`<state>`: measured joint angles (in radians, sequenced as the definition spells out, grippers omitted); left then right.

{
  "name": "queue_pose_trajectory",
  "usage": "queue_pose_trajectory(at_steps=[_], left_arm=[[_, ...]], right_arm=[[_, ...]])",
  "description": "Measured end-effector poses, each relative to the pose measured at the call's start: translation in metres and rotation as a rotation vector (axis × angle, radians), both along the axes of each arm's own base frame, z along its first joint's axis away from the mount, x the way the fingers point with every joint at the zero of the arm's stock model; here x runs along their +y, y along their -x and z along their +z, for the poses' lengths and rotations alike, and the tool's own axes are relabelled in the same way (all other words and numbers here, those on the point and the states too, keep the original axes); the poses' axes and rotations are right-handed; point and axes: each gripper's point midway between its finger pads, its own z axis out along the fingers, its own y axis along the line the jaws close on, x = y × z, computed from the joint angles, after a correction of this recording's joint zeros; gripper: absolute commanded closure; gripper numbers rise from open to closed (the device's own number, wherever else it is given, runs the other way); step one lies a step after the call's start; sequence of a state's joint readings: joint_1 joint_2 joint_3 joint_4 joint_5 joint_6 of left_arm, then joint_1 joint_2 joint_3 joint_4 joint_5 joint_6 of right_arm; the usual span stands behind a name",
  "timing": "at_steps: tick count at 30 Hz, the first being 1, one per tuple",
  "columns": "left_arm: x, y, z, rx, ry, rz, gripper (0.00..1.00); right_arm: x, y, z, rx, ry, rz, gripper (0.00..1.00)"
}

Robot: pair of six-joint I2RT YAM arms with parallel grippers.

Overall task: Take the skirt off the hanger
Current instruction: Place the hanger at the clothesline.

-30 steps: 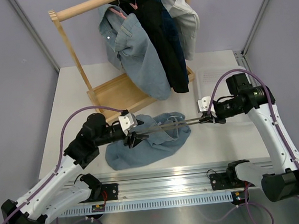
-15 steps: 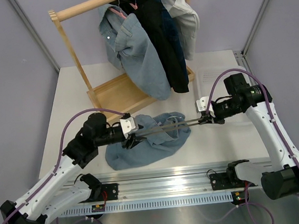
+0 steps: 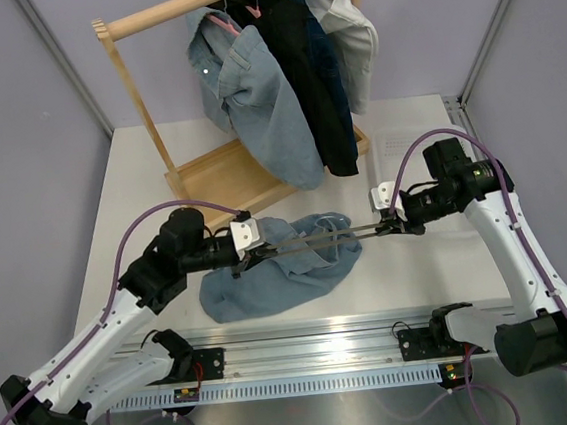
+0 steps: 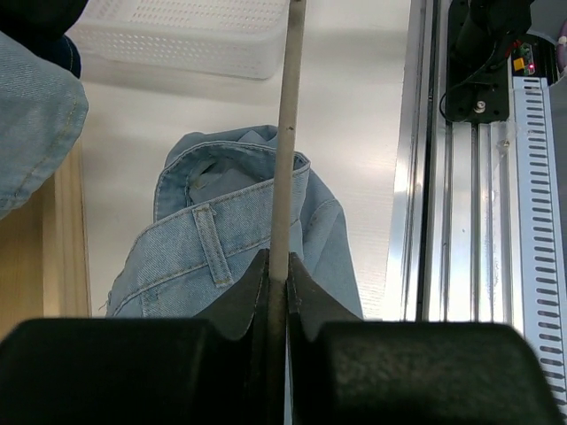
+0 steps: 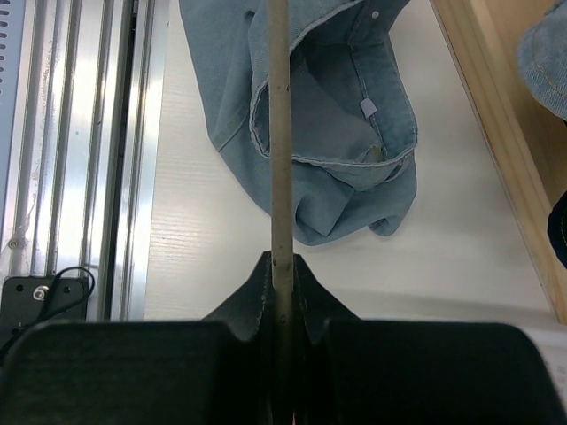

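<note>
The blue denim skirt (image 3: 279,273) lies crumpled on the table between the two arms. A thin hanger (image 3: 321,237) stretches level above it, crossing its waistband. My left gripper (image 3: 253,256) is shut on the hanger's left end. My right gripper (image 3: 397,225) is shut on its right end. In the left wrist view the hanger (image 4: 288,133) runs out from the left gripper (image 4: 277,270) over the skirt (image 4: 204,248). From the right gripper (image 5: 281,261) the hanger (image 5: 279,133) passes over the skirt's (image 5: 328,133) open waist. Whether the skirt is still attached to the hanger is unclear.
A wooden clothes rack (image 3: 224,173) stands behind the skirt, holding a denim shirt (image 3: 258,104), a black garment (image 3: 317,89) and a pale one. A white perforated tray (image 4: 177,35) sits at the right back. The aluminium rail (image 3: 305,336) runs along the near edge.
My left gripper, open a second ago beside the hanger's left end, has shut on it. The right gripper has kept its hold and barely moved.
</note>
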<state>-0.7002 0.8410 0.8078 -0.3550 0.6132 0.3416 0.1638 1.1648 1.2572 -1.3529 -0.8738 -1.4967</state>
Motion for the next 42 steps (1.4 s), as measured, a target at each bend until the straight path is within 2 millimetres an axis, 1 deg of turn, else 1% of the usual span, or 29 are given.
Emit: queue_pose_trajectory(at_steps=[4, 5, 8, 9, 11, 12, 15, 16, 18, 20, 24, 26, 29, 31, 33, 35, 39, 42], left_arm=[[0.002, 0.003, 0.003, -0.002, 0.008, 0.001, 1.0], [0.002, 0.004, 0.004, 0.0, 0.009, 0.003, 1.0], [0.004, 0.005, 0.002, 0.023, 0.008, 0.011, 1.0], [0.005, 0.006, 0.001, 0.037, 0.004, 0.018, 1.0], [0.007, 0.008, -0.003, 0.071, -0.005, 0.031, 1.0], [0.008, 0.01, -0.005, 0.094, -0.009, 0.041, 1.0], [0.011, 0.013, -0.008, 0.138, -0.015, 0.063, 1.0], [0.013, 0.016, -0.008, 0.151, -0.014, 0.068, 1.0], [0.017, 0.021, -0.006, 0.169, -0.007, 0.078, 1.0], [0.021, 0.025, -0.002, 0.176, 0.006, 0.088, 1.0], [0.031, 0.034, 0.008, 0.185, 0.039, 0.126, 1.0], [0.037, 0.037, 0.012, 0.196, 0.059, 0.159, 1.0], [0.046, 0.041, 0.015, 0.229, 0.075, 0.213, 1.0], [0.053, 0.044, 0.019, 0.254, 0.089, 0.256, 1.0], [0.062, 0.047, 0.023, 0.283, 0.107, 0.313, 1.0], [0.073, 0.048, 0.03, 0.299, 0.133, 0.385, 1.0], [0.106, 0.048, 0.049, 0.322, 0.212, 0.578, 1.0], [0.135, 0.046, 0.064, 0.323, 0.27, 0.739, 1.0]], right_arm=[[0.002, 0.0, 0.0, 0.005, -0.008, 0.006, 0.94], [0.003, 0.001, 0.0, 0.009, -0.011, 0.007, 0.85], [0.003, 0.0, -0.002, 0.027, -0.009, 0.0, 0.67], [0.003, 0.0, -0.002, 0.036, -0.009, -0.004, 0.55], [0.003, 0.001, -0.003, 0.051, -0.01, -0.014, 0.45], [0.003, 0.001, -0.003, 0.059, -0.011, -0.021, 0.36], [0.003, 0.004, -0.001, 0.089, -0.018, -0.049, 0.26], [0.004, 0.005, 0.002, 0.097, -0.025, -0.06, 0.2], [0.005, 0.007, 0.014, 0.098, -0.046, -0.085, 0.17], [0.007, 0.007, 0.031, 0.082, -0.07, -0.111, 0.13], [0.011, 0.004, 0.073, 0.009, -0.152, -0.178, 0.1], [0.014, 0.002, 0.09, -0.019, -0.202, -0.215, 0.09], [0.017, -0.001, 0.109, -0.036, -0.273, -0.273, 0.07], [0.019, -0.002, 0.114, -0.034, -0.314, -0.307, 0.07], [0.02, -0.006, 0.113, -0.022, -0.343, -0.336, 0.07], [0.021, -0.01, 0.106, 0.017, -0.366, -0.375, 0.07], [0.021, -0.025, 0.083, 0.111, -0.39, -0.481, 0.08], [0.018, -0.031, 0.064, 0.181, -0.408, -0.543, 0.08]])
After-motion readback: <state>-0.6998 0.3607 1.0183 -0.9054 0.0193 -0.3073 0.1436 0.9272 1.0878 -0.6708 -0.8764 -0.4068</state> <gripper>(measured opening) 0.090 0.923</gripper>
